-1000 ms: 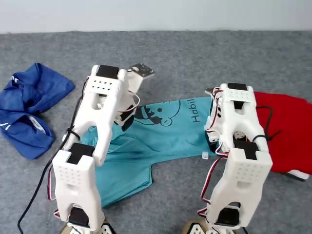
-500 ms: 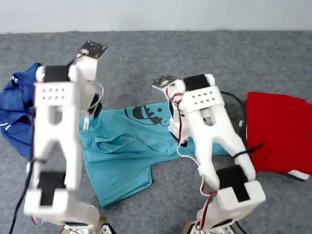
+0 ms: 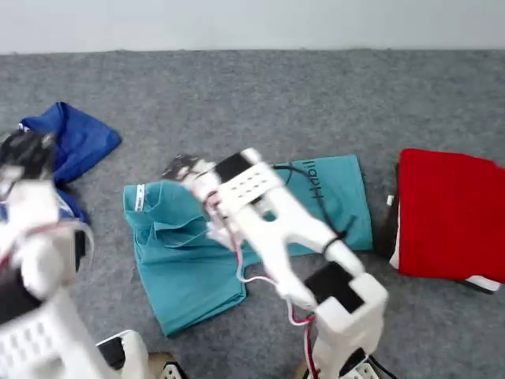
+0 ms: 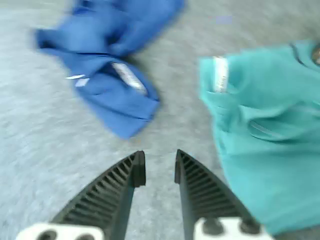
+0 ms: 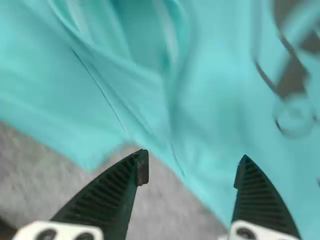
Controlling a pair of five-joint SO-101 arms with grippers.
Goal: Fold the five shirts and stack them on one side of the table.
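Five shirts on one grey tabletop (image 3: pixel 316 103), one crumpled blue shirt (image 3: pixel 75 142) at ten o'clock, one teal shirt (image 3: pixel 189 276) at the centre, one folded red shirt (image 3: pixel 450 217) on top of others at three o'clock, two white arms, left arm (image 3: pixel 35 229) at eight o'clock, right arm (image 3: pixel 276 221) at six o'clock

The table (image 3: pixel 316 95) has a grey, felt-like top with a fine speckled nap, and it lies flat from the near side to the far side. Along its far edge stands a plain, pale wall (image 3: pixel 252 24). The light is soft and even, and shadows on the grey surface are faint.
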